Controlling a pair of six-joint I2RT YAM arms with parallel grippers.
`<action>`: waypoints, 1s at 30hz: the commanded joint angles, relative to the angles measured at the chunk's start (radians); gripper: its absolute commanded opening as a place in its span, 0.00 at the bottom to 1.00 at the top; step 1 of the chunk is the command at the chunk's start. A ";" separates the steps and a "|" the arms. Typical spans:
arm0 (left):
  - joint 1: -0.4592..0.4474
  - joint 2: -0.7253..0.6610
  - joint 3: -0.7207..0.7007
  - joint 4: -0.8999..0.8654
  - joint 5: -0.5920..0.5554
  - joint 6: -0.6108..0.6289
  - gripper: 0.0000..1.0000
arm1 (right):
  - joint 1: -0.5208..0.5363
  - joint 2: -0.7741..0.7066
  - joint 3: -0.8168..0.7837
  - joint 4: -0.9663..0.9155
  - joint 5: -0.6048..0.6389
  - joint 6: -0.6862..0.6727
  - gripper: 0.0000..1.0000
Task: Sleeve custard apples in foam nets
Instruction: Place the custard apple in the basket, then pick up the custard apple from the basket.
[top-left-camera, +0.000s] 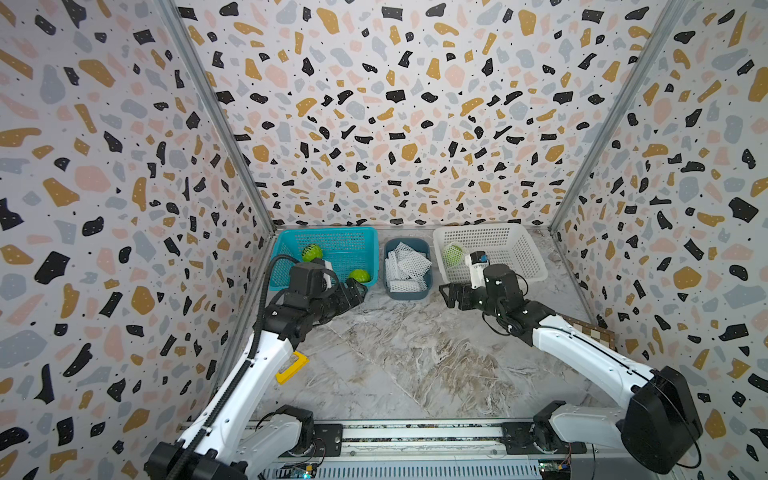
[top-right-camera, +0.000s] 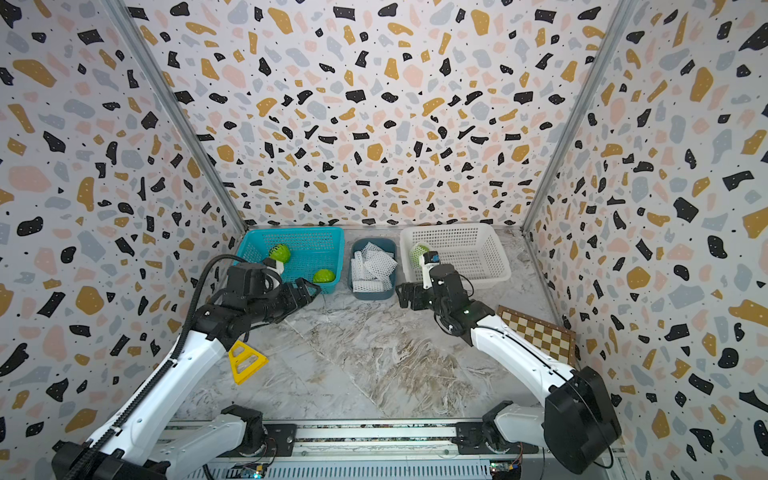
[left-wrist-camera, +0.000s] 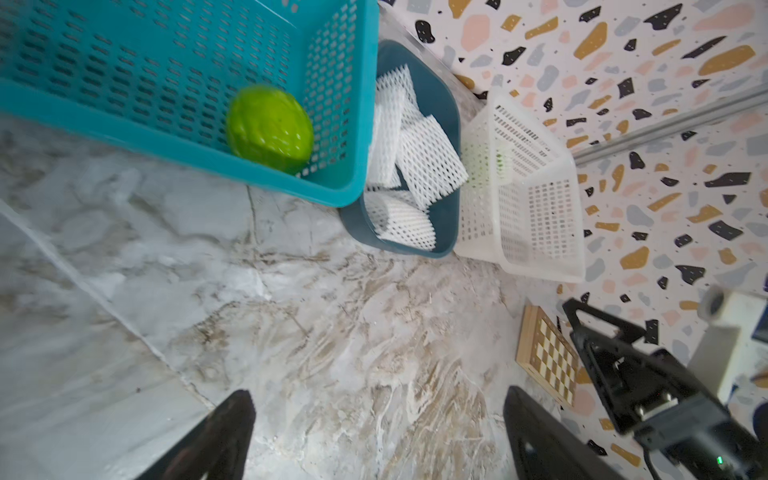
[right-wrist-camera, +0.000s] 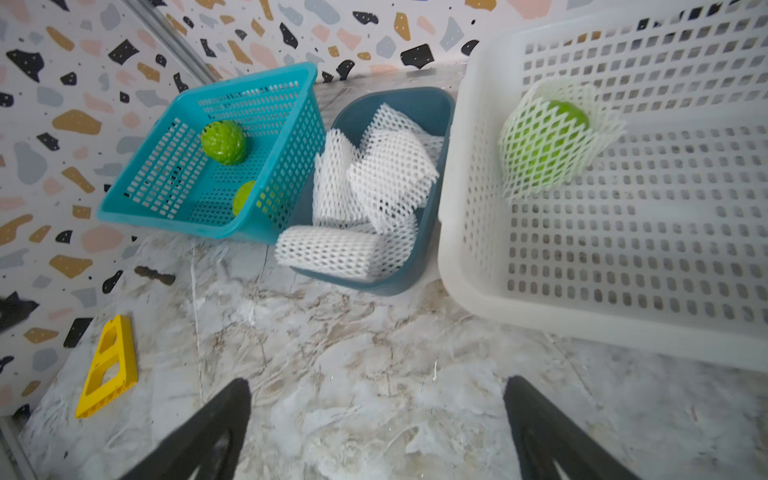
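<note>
L gripper spread nr teal basket (yellow block nr arm)

The middle of the surface is left bare; the far edge is blocked by the teal basket, blue bin and white basket.

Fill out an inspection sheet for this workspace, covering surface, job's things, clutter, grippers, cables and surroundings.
Surface: marbled table, no spills seen.
Job's things: two bare custard apples in teal basket; one netted custard apple in white basket; spare foam nets in dark blue bin.
Clutter: yellow plastic piece; chessboard.
Grippers: left gripper open, empty; right gripper open, empty.
Cables: black cable hose along left arm.
Surroundings: terrazzo-patterned walls; front rail.
</note>
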 joint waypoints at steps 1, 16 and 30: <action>0.044 0.090 0.102 -0.038 -0.042 0.069 0.92 | 0.066 -0.063 -0.046 0.017 0.018 -0.012 0.97; 0.116 0.714 0.573 -0.216 -0.032 0.201 0.90 | 0.163 -0.162 -0.189 0.020 0.003 -0.014 0.97; 0.114 1.049 0.847 -0.350 0.012 0.236 0.90 | 0.167 -0.188 -0.216 0.015 0.023 -0.008 0.97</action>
